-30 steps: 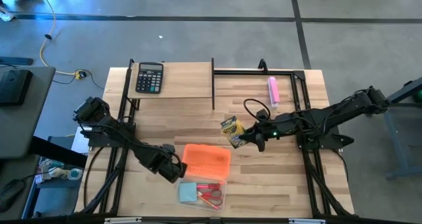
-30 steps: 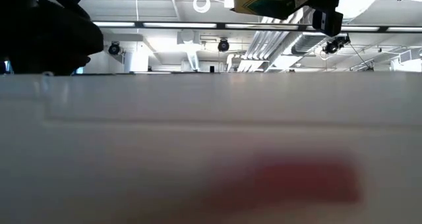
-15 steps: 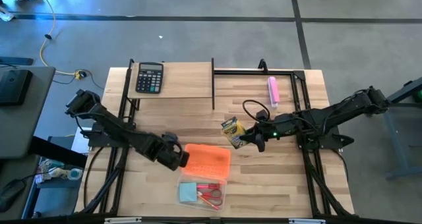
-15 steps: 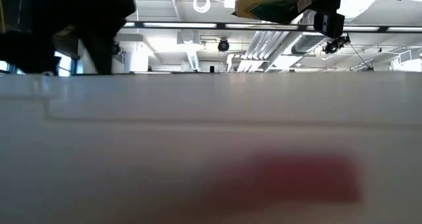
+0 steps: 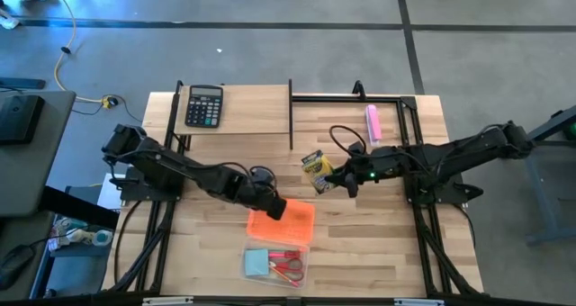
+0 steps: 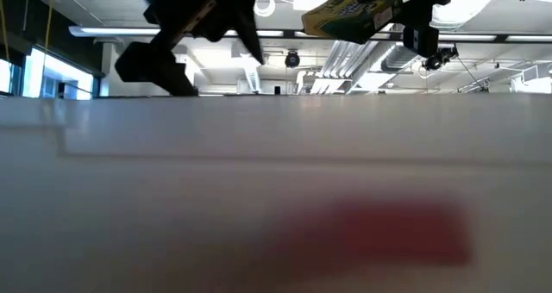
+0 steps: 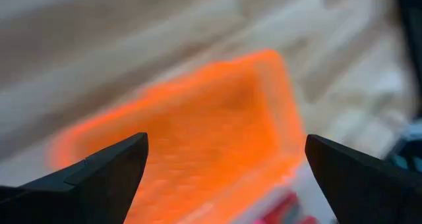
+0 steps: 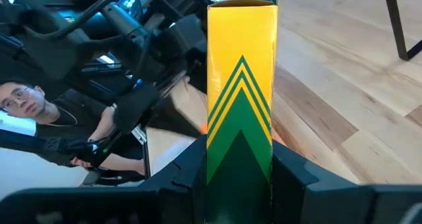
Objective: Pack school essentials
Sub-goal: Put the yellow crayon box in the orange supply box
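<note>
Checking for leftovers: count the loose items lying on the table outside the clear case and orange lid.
2. The black calculator lies at the far left corner; the pink bar lies far right. The yellow-green box is aloft in the right gripper, so uncounted.

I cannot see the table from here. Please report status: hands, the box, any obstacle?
Left hand open over orange lid. Right hand shut on yellow-green box, lifted above the table. Clear case open, nothing blocks it.

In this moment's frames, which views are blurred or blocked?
Left wrist view: motion-smeared, the orange lid soft-edged. Low view: a pale out-of-focus wall with a red smudge fills most of it. Right wrist view: the yellow-green box is sharp. High view: clear.
</note>
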